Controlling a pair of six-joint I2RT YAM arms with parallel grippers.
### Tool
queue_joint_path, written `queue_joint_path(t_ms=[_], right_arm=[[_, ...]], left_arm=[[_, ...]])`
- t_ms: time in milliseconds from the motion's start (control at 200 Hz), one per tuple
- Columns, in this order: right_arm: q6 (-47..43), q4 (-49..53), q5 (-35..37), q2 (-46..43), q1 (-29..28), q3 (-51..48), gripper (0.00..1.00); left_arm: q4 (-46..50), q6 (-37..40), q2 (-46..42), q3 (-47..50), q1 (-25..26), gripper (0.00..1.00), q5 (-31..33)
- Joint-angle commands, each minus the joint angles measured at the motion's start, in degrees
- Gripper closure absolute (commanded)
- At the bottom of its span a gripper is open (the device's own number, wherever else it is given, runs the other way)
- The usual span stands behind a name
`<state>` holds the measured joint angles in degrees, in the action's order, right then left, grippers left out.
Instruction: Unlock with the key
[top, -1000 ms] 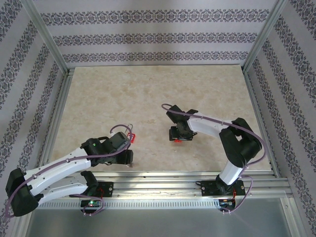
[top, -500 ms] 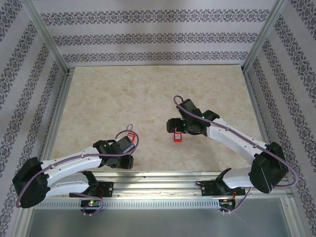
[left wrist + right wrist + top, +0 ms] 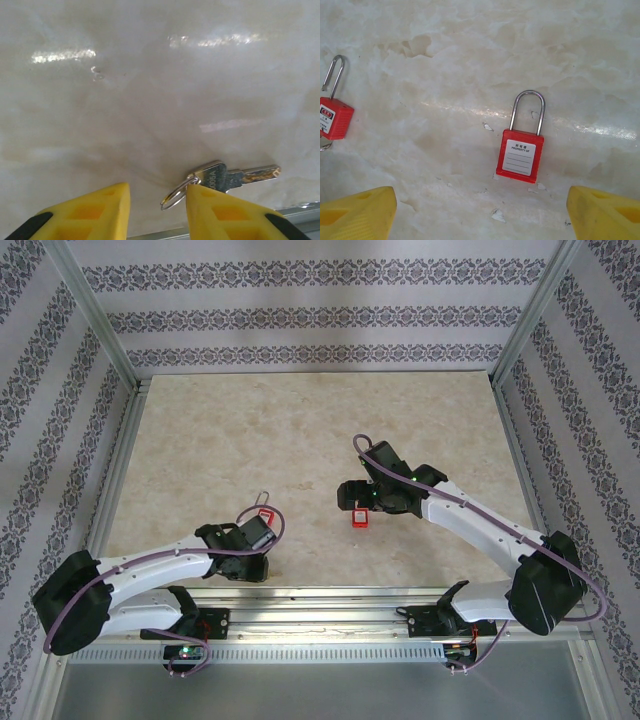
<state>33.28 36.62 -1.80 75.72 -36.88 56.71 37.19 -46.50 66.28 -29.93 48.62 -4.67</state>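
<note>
The left gripper (image 3: 156,192) hangs low over the marble table (image 3: 150,75), its yellow fingers partly apart and pinching nothing. The silver key (image 3: 227,176) lies flat just beyond one finger, its ring (image 3: 172,199) reaching into the gap. The right gripper (image 3: 481,196) is spread wide, with a red padlock (image 3: 520,156) lying flat ahead of it and a second padlock (image 3: 334,117) nearer the left arm.

Beige marble-look tabletop (image 3: 250,440), patterned wallpaper walls (image 3: 320,320), aluminium frame (image 3: 92,310).

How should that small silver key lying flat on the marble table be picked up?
Probably by the wide head of the silver key, coming straight down and pinching its thin edges: it lies flat, and the blade must stay free.
</note>
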Motion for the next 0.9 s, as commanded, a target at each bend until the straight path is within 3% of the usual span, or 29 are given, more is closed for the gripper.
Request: queue_joint_path(t_ms=[0,405,540,695,894], right_arm=[[-0.61,0.38,0.13,-1.12,-0.03,-1.07,0.12],[-0.24,-1.08,-0.99,-1.47,-0.60,-1.81,0.13],[-0.23,-1.80,-1.66,-0.79,-0.95,-1.99,0.13],[0.15,-3.95,-2.76,-0.08,-2.75,-2.40,0.12],[5.22,-12.75,-9.32,1.24,-5.92,-5.51,0.12]], left_arm=[[-2.08,0.25,0.29,1.45,-0.81,0.67,-0.83],[-9.22,1.50,4.20,0.86,-1.51,0.81,-1.65],[-9.94,1.50,4.13,-0.01,-1.60,0.90,-2.24],[-8.11,1.37,1.37,-1.10,-1.60,1.00,-1.86],[-8.54,-0.29,-6.26,-0.05,-1.60,1.00,-1.16]])
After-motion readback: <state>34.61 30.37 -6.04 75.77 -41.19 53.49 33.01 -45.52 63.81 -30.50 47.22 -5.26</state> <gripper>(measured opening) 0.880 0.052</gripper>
